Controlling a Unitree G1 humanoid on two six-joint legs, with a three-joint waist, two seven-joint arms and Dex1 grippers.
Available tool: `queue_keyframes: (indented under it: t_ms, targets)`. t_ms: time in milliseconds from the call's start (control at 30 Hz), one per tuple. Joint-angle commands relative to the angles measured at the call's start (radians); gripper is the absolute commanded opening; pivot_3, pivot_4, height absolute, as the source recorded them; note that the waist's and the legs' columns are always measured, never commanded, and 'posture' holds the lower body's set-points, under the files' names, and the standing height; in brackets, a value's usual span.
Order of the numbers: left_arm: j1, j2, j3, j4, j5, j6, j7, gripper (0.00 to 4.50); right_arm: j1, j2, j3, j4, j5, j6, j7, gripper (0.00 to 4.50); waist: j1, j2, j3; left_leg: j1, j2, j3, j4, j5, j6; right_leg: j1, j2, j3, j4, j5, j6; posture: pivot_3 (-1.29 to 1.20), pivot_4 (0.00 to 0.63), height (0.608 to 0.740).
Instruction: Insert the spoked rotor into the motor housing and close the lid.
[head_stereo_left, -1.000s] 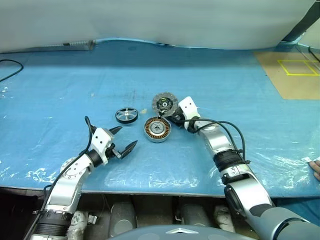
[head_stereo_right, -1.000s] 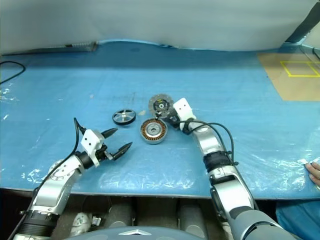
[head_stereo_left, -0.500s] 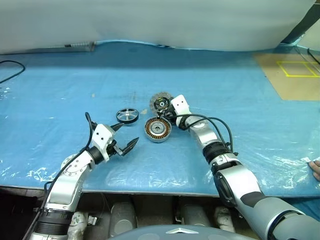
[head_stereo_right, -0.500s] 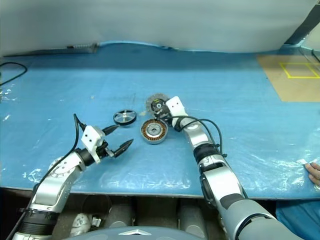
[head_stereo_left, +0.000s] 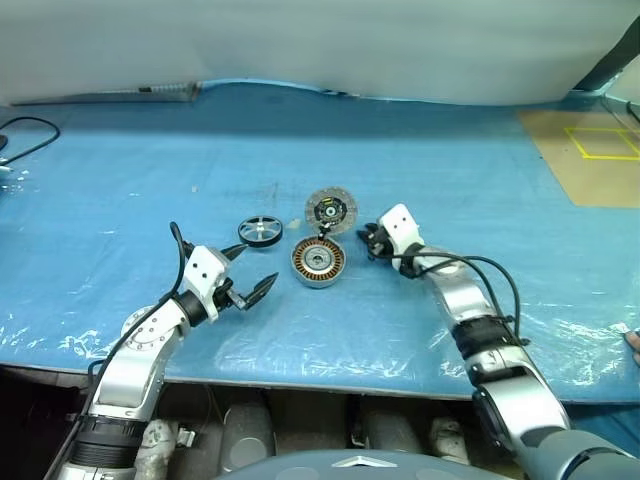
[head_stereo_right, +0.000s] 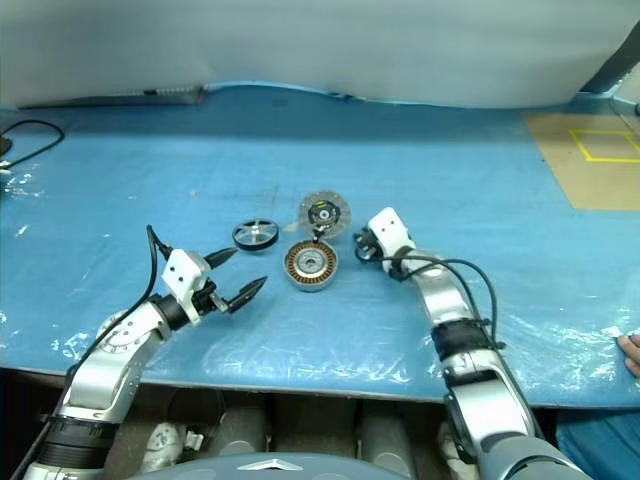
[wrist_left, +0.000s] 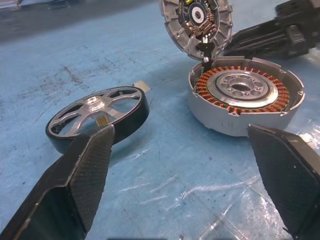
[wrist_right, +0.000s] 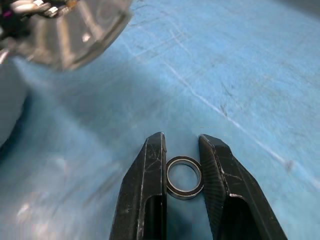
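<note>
The right gripper (wrist_right: 181, 150) is pinching a small dark ring (wrist_right: 184, 176) between its two black fingers, the jaws drawn in narrow on either side of it. In the head views this gripper (head_stereo_left: 366, 238) is sitting just to the right of the motor housing, low over the blue sheet (head_stereo_left: 450, 160) and apart from all three round parts. Its forearm is reaching forward and angling inward toward the parts.

The left gripper (head_stereo_left: 250, 274) is standing wide open and holding nothing. It is pointing roughly level toward the parts, with one fingertip near the spoked rotor and the other directed toward the housing.

The spoked rotor (wrist_left: 98, 116) is lying flat on the sheet, left of the other two parts. It is showing a dark outer rim and bright metal spokes running to a central hub.

The motor housing (wrist_left: 245, 97) is sitting upright on the sheet as a shallow grey cup. Orange-copper windings are ringing a pale metal centre (nothing is seated inside it).

The lid (wrist_left: 196, 22) is standing tilted up just behind the housing, its near edge touching or almost touching the housing rim; which, I cannot tell. Its ribbed face is turned toward me, showing a black centre with a small yellow mark.
</note>
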Motion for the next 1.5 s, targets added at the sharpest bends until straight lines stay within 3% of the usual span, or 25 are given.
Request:
queue_keyframes:
  t_ms: [33,300,600,833,1000,1433,1500]
  targets:
    - [-0.01,0.008,0.011,0.012,-0.004,-0.04,-0.014,4.5,0.096,-0.053,0.029,-0.119,0.013,0.072,0.087,0.59,0.003,0.0,0.0,0.0,0.0,0.0,-0.001,0.0,0.0,0.0,0.0,0.0,-0.001,0.0,0.0,0.0,0.15,0.74]
    - [-0.015,0.008,0.01,0.078,0.002,-0.101,-0.037,4.5,0.161,-0.138,0.052,-0.454,0.102,0.154,0.244,0.59,0.003,0.0,0.0,-0.001,0.0,0.0,-0.008,0.0,0.0,-0.002,0.001,-0.001,-0.008,0.0,0.0,0.0,0.15,0.74]
    - [-0.005,-0.008,-0.005,0.104,0.016,-0.158,-0.044,4.5,0.123,-0.079,0.093,-0.621,0.164,0.217,0.25,0.59,0.003,0.001,0.0,-0.003,0.0,0.0,-0.009,0.0,-0.001,-0.003,0.001,-0.001,-0.01,0.0,0.001,0.0,0.15,0.74]
    - [0.0,-0.013,-0.016,0.11,0.008,-0.168,-0.059,4.5,0.076,0.033,0.19,-0.547,0.119,0.236,0.192,0.59,0.0,0.001,0.0,-0.004,0.0,0.0,-0.009,0.002,-0.004,-0.003,0.001,-0.001,-0.011,0.0,0.001,0.0,0.15,0.74]
    - [0.017,-0.012,-0.016,0.087,0.006,-0.156,-0.063,4.5,0.048,0.096,0.189,-0.43,0.104,0.204,0.139,0.59,-0.005,0.001,0.0,-0.004,-0.001,0.0,-0.009,0.002,-0.004,-0.003,0.0,-0.001,-0.01,0.0,0.001,0.0,0.15,0.74]
    - [0.024,-0.012,-0.015,0.056,0.002,-0.129,-0.058,4.5,0.053,0.078,0.177,-0.36,0.122,0.205,0.151,0.59,-0.013,0.001,0.0,-0.003,-0.001,0.0,-0.009,0.002,-0.004,-0.003,0.0,-0.001,-0.01,0.0,0.001,0.0,0.15,0.74]
    - [0.022,-0.013,-0.016,0.054,0.003,-0.125,-0.057,4.5,0.049,0.089,0.173,-0.346,0.123,0.208,0.144,1.32,-0.013,0.001,0.0,-0.003,-0.001,0.0,-0.009,0.002,-0.004,-0.003,0.0,-0.001,-0.01,0.0,0.001,0.0,0.15,0.74]
